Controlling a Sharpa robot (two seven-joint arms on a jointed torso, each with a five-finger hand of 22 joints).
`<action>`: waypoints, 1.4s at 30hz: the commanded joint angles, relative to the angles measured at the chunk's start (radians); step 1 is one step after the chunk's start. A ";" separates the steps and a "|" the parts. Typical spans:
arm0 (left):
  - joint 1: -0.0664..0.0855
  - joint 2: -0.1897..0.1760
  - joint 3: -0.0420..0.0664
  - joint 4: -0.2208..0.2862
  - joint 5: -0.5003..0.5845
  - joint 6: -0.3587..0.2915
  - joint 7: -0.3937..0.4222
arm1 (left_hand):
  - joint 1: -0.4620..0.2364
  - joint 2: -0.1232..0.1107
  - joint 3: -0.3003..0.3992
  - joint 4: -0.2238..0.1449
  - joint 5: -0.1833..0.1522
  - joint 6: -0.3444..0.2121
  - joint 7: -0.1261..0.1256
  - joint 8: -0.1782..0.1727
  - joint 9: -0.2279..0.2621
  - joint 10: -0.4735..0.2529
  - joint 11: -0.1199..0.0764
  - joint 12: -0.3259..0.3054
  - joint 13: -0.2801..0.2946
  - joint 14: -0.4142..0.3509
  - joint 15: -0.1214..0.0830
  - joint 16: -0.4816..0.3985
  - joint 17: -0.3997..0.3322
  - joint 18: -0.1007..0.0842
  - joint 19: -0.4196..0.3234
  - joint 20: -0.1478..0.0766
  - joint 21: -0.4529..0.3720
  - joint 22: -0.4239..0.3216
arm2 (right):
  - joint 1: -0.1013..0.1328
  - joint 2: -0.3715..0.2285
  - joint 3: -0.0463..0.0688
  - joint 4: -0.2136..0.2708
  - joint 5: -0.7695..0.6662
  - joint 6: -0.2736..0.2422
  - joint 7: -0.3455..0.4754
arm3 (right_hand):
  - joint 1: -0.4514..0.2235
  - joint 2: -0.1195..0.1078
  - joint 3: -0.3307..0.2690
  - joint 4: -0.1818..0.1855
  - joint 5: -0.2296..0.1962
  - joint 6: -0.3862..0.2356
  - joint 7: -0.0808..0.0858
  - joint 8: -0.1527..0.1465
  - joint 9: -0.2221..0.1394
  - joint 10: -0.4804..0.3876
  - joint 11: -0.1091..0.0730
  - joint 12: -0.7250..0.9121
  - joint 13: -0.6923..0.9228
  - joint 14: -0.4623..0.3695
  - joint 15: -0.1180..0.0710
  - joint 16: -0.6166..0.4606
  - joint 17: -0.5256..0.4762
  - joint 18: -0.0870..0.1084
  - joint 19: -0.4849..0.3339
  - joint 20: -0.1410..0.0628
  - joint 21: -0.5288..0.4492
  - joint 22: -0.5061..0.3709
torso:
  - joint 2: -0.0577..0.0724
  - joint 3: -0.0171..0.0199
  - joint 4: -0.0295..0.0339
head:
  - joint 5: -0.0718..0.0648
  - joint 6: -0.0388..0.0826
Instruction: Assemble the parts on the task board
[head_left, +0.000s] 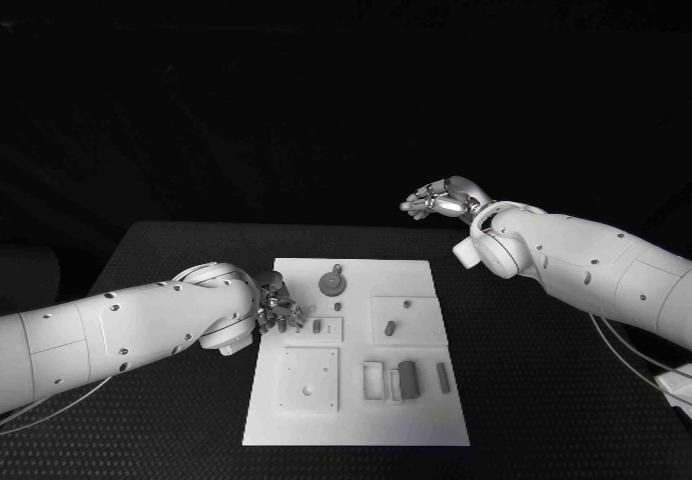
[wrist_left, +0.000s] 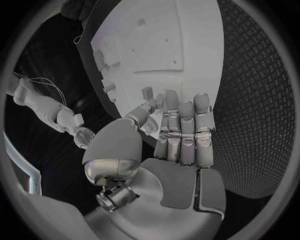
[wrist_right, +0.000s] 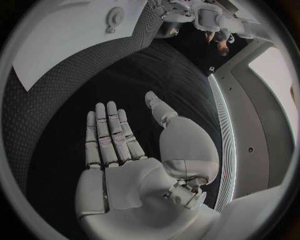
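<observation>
your left hand (head_left: 274, 308) hovers at the task board's (head_left: 361, 420) left edge, fingers (wrist_left: 186, 131) curled, together and most likely holding a small part (head_left: 317, 325); this looks like the grip of a pick. next, keep hold of that part. your right hand (head_left: 444, 200) sits well off over the dark worktop (head_left: 548, 400), flat-palmed and empty, with free room around it.

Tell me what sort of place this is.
Probably a robotics lab test bench. A white task board with recesses and small parts lies on a black table against a dark backdrop. The left hand is at the board's edge; the right hand hangs open beyond it.
</observation>
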 joint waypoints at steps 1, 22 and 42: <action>-0.004 0.005 0.000 0.002 -0.054 -0.031 -0.009 | 0.008 0.003 0.003 -0.002 0.006 0.008 0.001 0.006 0.026 0.023 -0.014 0.007 0.002 0.008 -0.003 0.008 -0.002 0.038 0.001 -0.005 0.006 0.025 | 0.000 -0.001 0.001 0.002 0.002 0.010 0.003 | -0.009 -0.003 -0.003 0.000 0.001 -0.007 0.008 0.005 -0.001 0.004 0.000 -0.001 -0.002 -0.002 0.008 -0.005 0.001 -0.014 -0.007 0.002 -0.006 0.001 | 0.000 0.0004 -0.0009 | 0.000 -0.002; -0.014 0.007 0.000 0.003 -0.102 -0.014 -0.020 | -0.002 0.007 0.001 0.002 0.005 0.011 0.000 0.005 0.027 0.028 -0.017 0.010 0.007 0.012 -0.008 0.019 -0.004 0.037 0.005 -0.009 0.017 0.025 | 0.000 -0.003 0.001 0.007 0.002 0.011 0.004 | -0.010 -0.003 -0.003 0.000 0.001 -0.008 0.009 0.005 -0.002 0.004 0.000 -0.001 -0.004 -0.001 0.008 -0.006 0.002 -0.014 -0.007 0.002 -0.006 0.002 | 0.000 0.0002 0.0002 | -0.001 -0.004; -0.018 0.002 0.000 0.018 -0.119 -0.001 -0.025 | -0.022 0.025 -0.001 0.001 0.019 0.019 -0.004 0.005 0.029 0.032 -0.020 0.016 0.017 0.013 -0.012 0.034 -0.009 0.037 0.004 -0.015 0.033 0.025 | 0.000 -0.004 0.001 0.007 0.002 0.013 0.004 | -0.010 -0.003 -0.003 0.000 0.001 -0.008 0.009 0.005 -0.002 0.005 0.000 0.000 -0.007 -0.001 0.008 -0.006 0.003 -0.013 -0.007 0.003 -0.007 0.003 | 0.000 0.0008 -0.0004 | -0.001 -0.007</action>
